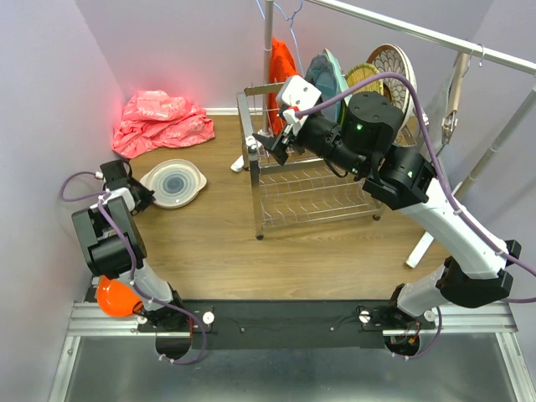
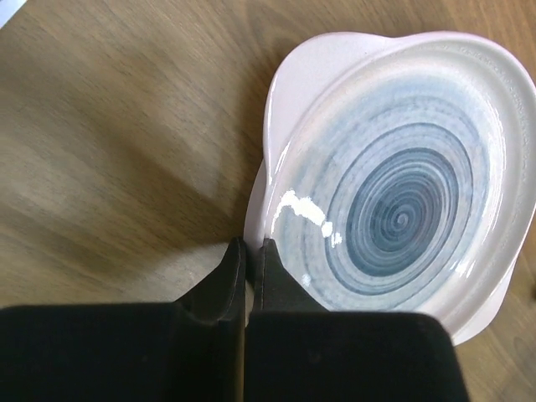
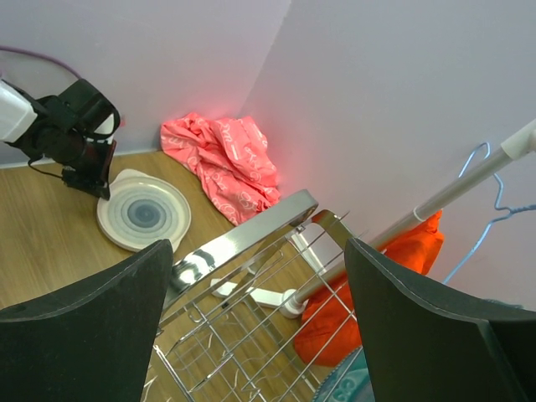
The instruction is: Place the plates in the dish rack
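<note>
Grey-swirl plate [image 2: 402, 209] near edge hidden behind left pincer [image 2: 251, 244].

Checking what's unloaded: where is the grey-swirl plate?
Top view: the grey-swirl plate lies flat at the left of the table, near the pink cloth, the left tool shut at its rim.

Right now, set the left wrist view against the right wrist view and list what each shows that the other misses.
Left wrist only: the left gripper up close, pinched shut on the near rim of the grey-swirl plate, its spiral glaze plain. Right wrist only: the open right gripper, the dish rack with its chrome frame, a pink crumpled cloth, an orange cloth. Both: the plate lying on the wooden table, with the left gripper at its edge.
</note>
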